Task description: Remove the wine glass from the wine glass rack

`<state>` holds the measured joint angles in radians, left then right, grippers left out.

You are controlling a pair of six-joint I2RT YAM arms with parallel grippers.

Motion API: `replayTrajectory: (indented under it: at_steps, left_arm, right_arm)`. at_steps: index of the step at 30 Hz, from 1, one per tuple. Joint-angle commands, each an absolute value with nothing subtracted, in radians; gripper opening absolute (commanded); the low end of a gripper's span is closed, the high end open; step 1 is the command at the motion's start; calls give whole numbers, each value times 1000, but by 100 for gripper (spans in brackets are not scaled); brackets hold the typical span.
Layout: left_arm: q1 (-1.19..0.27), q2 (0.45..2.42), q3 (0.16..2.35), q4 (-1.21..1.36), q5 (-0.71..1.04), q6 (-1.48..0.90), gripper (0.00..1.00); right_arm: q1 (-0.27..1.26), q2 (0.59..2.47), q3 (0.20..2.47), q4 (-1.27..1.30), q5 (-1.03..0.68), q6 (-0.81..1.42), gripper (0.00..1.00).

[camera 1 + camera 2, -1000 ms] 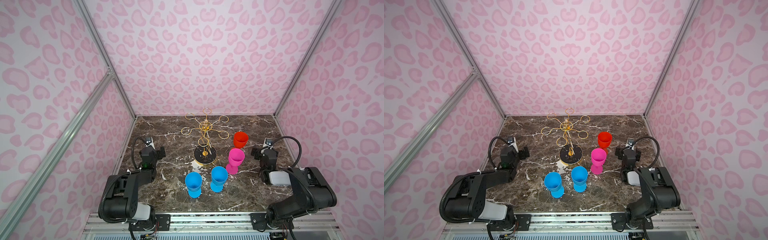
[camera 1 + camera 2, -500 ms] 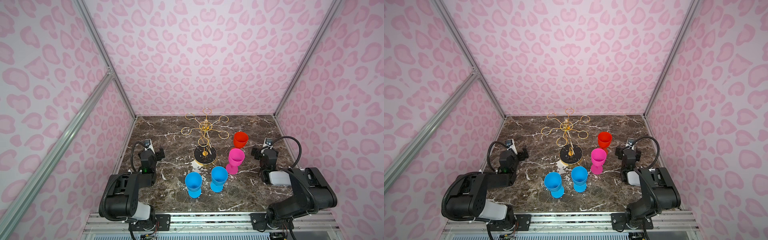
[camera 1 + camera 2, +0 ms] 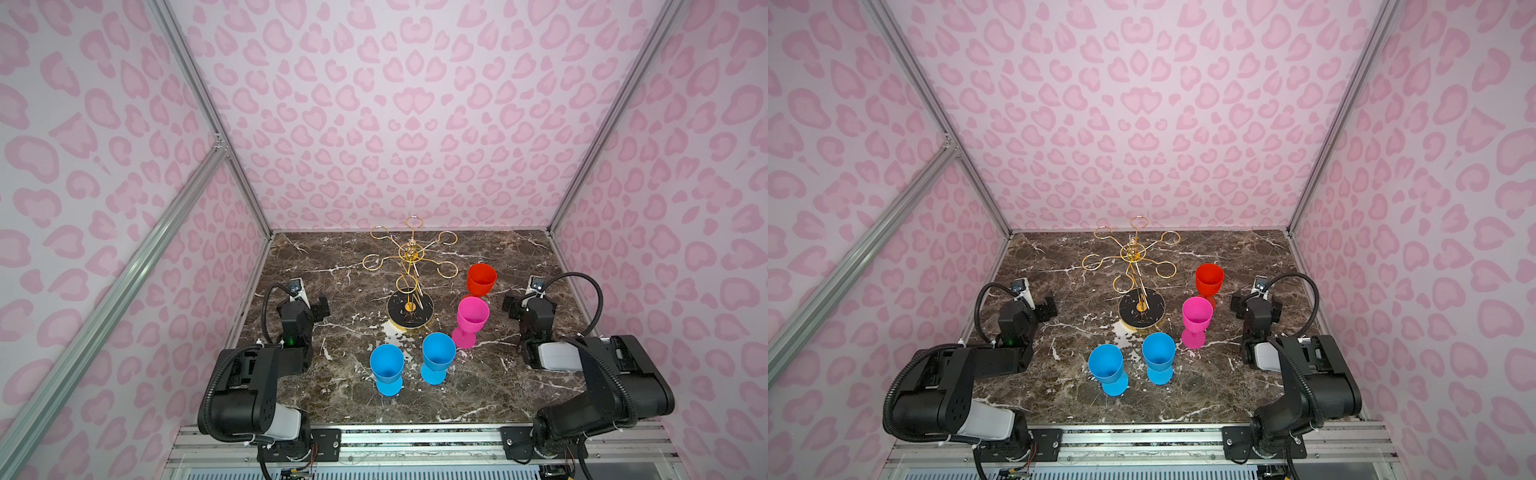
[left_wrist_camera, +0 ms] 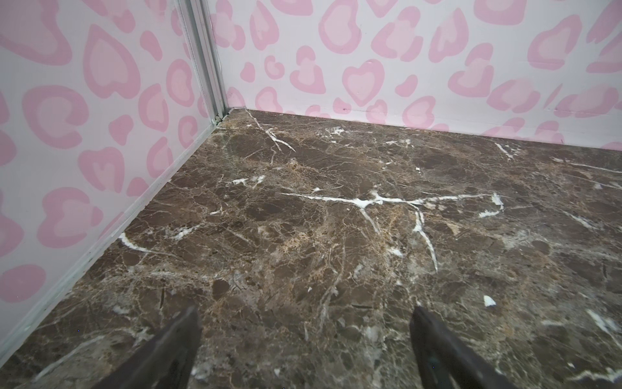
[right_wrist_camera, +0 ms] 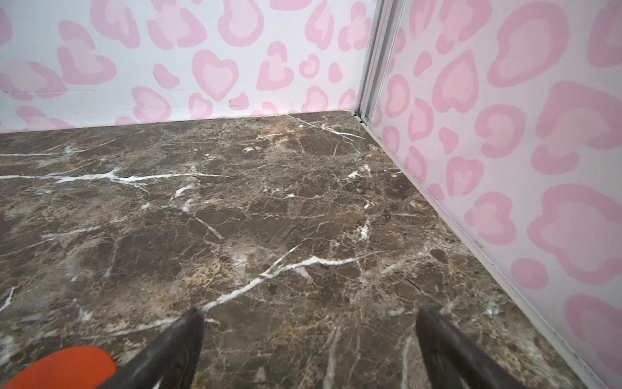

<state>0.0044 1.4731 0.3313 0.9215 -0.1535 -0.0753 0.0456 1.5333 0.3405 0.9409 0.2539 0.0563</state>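
Note:
The wine glass rack (image 3: 410, 266) (image 3: 1133, 259), gold wire on a round black base (image 3: 410, 309), stands mid-table with every loop bare. Several plastic wine glasses stand upright on the marble: red (image 3: 481, 279) (image 3: 1209, 279), pink (image 3: 472, 316) (image 3: 1197, 316), and two blue (image 3: 386, 365) (image 3: 438, 355). My left gripper (image 3: 307, 301) (image 4: 305, 311) rests low at the left side, open and holding nothing. My right gripper (image 3: 528, 301) (image 5: 310, 312) rests low at the right side, open, with the red glass's rim (image 5: 60, 367) just beside one finger.
Pink patterned walls (image 3: 411, 124) close in the table on three sides, with metal posts in the back corners (image 4: 208, 67) (image 5: 373, 60). Bare marble (image 4: 319, 219) lies ahead of each gripper up to the back wall.
The left arm has moved only very slightly. The right arm, the rack and the glasses have not moved.

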Motion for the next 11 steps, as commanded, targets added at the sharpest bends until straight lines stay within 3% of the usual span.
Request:
replayTrajectory:
  at_steps: [1,11]
  left_arm:
    - [5,1471,331,974,-147,-66,98]
    - [16,1475,340,960,-127,-70,98]
  right_arm:
    - [46,1534,339,964,269,51,100]
    - [47,1534,339,964,270,51,100]
